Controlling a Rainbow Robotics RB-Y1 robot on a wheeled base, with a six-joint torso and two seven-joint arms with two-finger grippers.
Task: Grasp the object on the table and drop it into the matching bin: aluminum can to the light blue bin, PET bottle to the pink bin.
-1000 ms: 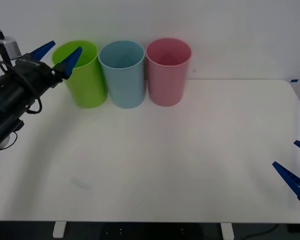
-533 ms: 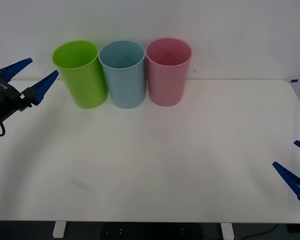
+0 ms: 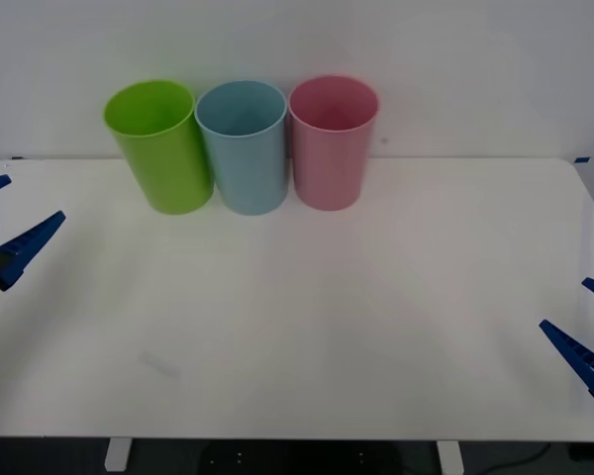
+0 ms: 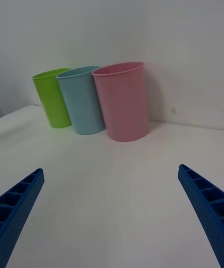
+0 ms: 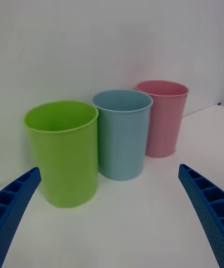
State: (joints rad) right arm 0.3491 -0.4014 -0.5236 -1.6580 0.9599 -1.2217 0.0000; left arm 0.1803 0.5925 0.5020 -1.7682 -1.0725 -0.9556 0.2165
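The aluminum can, the object on the table, is out of view, as is any PET bottle. The light blue bin (image 3: 243, 148) (image 4: 84, 102) (image 5: 122, 137) stands upright at the back of the white table (image 3: 327, 297). The pink bin (image 3: 332, 148) (image 4: 123, 102) (image 5: 163, 118) touches it on its right. My left gripper (image 3: 35, 196) (image 5: 109, 168) hovers open at the table's left edge with nothing between its fingers. At the right front edge my right gripper (image 3: 564, 303) (image 4: 110, 169) is open too and holds nothing.
A lime green bin (image 3: 163, 153) (image 4: 51, 100) (image 5: 63, 156) stands on the left of the light blue one, so the three bins form a tight row before a white wall. Wide bare tabletop lies between the bins and the front edge.
My left arm has drawn back from beside the green bin's rim, down and leftward to the table's left edge. Its fingers stayed open. The right gripper has not moved.
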